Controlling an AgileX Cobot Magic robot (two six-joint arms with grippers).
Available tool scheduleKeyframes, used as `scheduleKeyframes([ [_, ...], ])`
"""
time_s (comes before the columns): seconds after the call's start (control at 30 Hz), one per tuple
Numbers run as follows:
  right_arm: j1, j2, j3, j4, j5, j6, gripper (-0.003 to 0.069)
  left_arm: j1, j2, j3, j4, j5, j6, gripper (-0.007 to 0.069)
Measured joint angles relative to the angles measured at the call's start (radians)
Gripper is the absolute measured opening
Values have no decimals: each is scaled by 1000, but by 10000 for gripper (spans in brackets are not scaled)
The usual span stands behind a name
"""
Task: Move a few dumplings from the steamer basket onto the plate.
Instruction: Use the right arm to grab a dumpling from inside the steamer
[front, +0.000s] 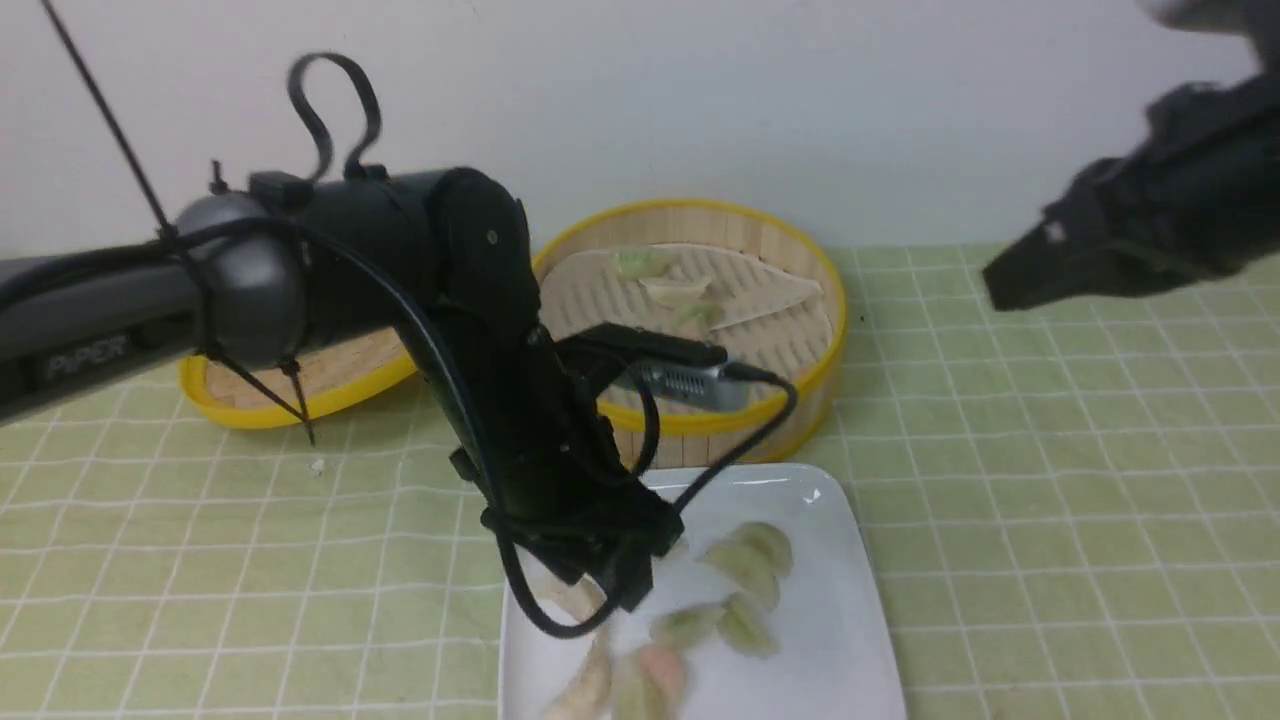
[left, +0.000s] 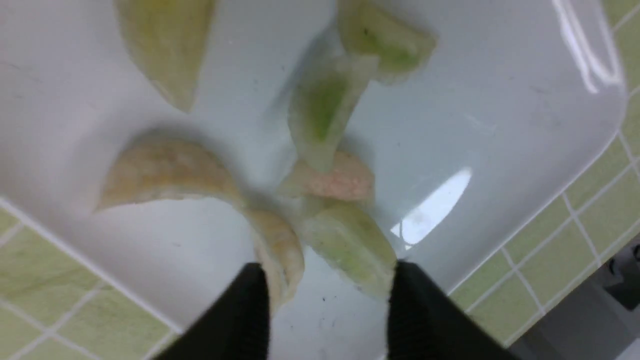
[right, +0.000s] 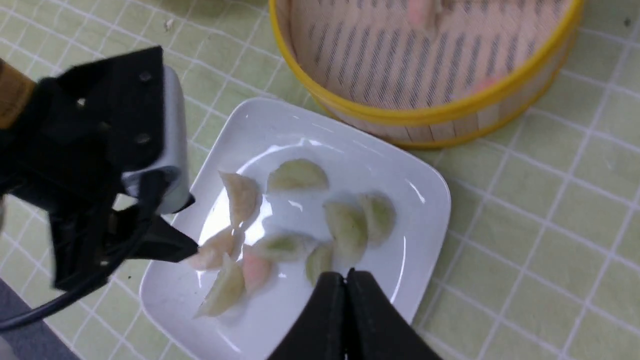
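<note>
Several dumplings (front: 745, 565) are already laid on the plate (front: 840, 620) at lower centre of the front view; a few are left in the steamer basket (front: 700, 225) above it. The left gripper (left: 327, 274) is held low over the plate, jaws parted, nothing clamped. The right gripper (right: 346, 280) is closed and empty. The task is judged largely done.

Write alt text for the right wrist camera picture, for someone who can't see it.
Several pale dumplings lie on a white square plate, the left claw at its edge beside a whitish one. The steamer basket stands next to the plate; the shut right claw is nearest the camera.
</note>
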Motion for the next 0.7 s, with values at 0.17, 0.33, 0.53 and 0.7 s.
scheduleKeyframes([
  [0.17, 99, 251, -181, -82, -49, 11, 9, 55, -197, -5, 16, 15, -6, 17],
  [0.33, 143, 489, -368, -137, -75, 14, 97, 79, -399, -5, 32, 26, -27, -6],
  [0.53, 148, 749, -583, -156, -106, 15, 287, 80, -568, -5, 73, 60, -53, -6],
  [0.7, 152, 900, -730, -165, -123, 15, 399, 82, -650, -5, 121, 86, -89, -6],
])
